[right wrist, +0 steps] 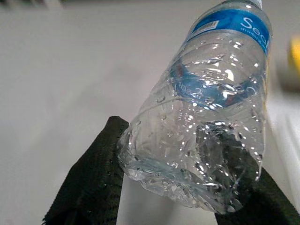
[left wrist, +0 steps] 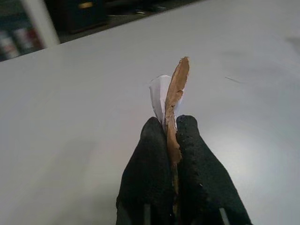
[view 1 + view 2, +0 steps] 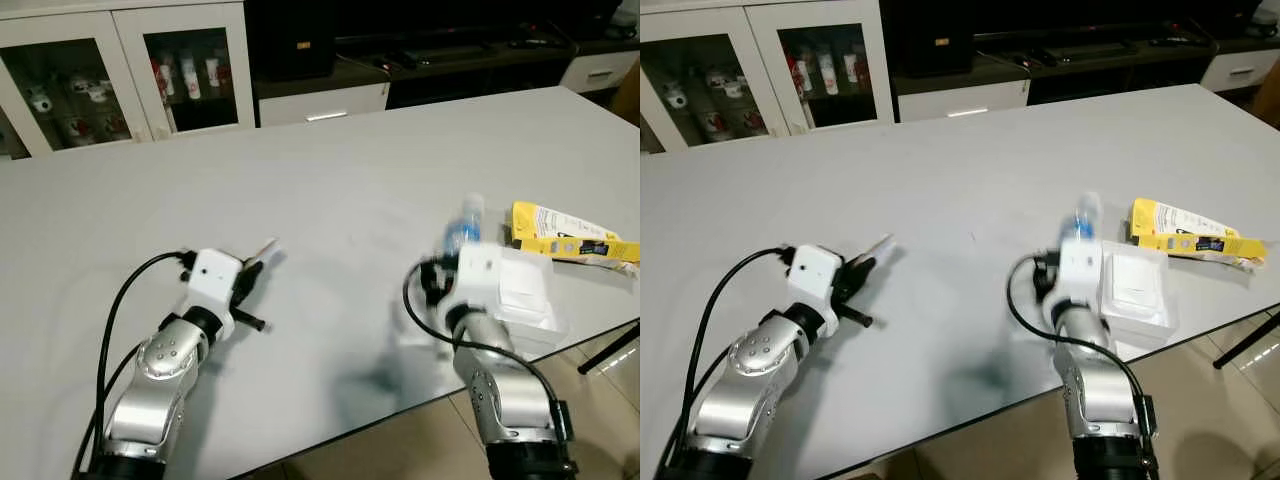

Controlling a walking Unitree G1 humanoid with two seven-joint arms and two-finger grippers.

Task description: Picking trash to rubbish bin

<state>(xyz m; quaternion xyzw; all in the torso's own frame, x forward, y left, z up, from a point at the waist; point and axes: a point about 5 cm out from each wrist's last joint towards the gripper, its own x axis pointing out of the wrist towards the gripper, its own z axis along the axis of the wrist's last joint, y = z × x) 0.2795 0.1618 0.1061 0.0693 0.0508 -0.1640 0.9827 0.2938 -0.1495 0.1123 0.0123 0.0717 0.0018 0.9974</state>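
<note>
A broad white bench spans the view. Behind it stand a white glass-door cabinet holding what look like small bottles and figurines, and a dark low unit with white drawers.

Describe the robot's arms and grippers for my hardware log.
Both arms are silver metal with rounded joint housings and black bases. Each wrist carries a white boxy camera block with a looping black cable. The left gripper and right gripper each have two black, rough-textured fingers.
</note>
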